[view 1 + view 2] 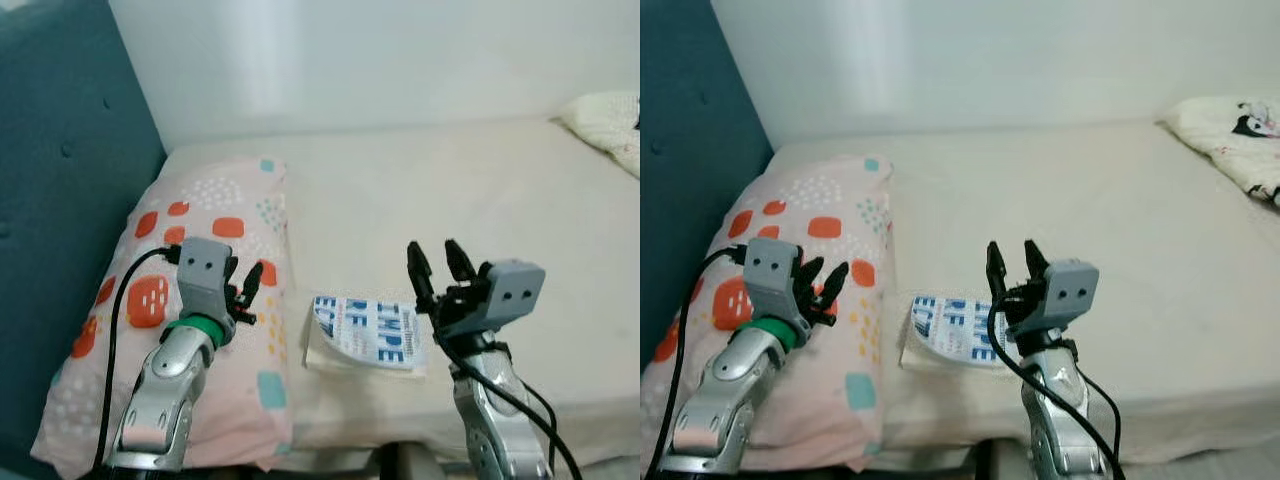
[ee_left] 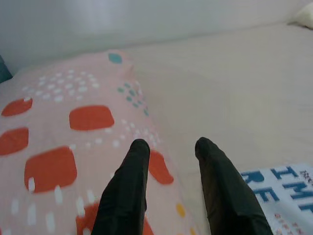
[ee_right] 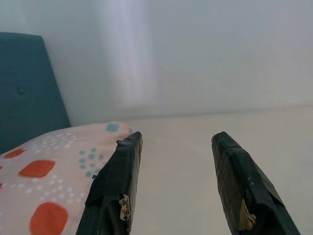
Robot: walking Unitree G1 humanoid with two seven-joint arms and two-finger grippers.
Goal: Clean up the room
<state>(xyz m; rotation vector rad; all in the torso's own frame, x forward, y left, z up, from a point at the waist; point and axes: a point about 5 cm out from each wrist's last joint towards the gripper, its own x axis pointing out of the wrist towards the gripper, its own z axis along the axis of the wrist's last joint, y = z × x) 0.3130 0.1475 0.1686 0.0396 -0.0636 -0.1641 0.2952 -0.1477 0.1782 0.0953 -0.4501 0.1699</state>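
Counted on the bed [image 1: 480, 190]: one flat book, one patterned pillow, one further cushion, two grippers. Nearest the camera, the left gripper [image 1: 248, 290] is held above the pink pillow [image 1: 215, 215] (orange blocks, teal and white dots), its two black fingers [image 2: 128, 186] parted by a moderate gap, nothing between them and no contact with the fabric to be made out. The right gripper [image 1: 438, 268] is raised over the cream sheet just beside the book, fingers [image 3: 117, 181] spread wider than the left pair, nothing held; worn tape is noted at both tips in the right wrist view. Between the two grippers, close to the front edge of the mattress, the white book with blue lettering [image 1: 368, 333] is seen lying flat on the sheet, its left side just beside the pillow's inner edge. The pillow is laid along the robot's left side of the bed, against the teal padded headboard [image 1: 60, 170]. Beyond the book a broad stretch of bare sheet is recorded, up to the white wall [image 1: 380, 60]. At the far right corner a white printed cushion [image 1: 1230, 130] rests at the mattress edge, well apart from both grippers.
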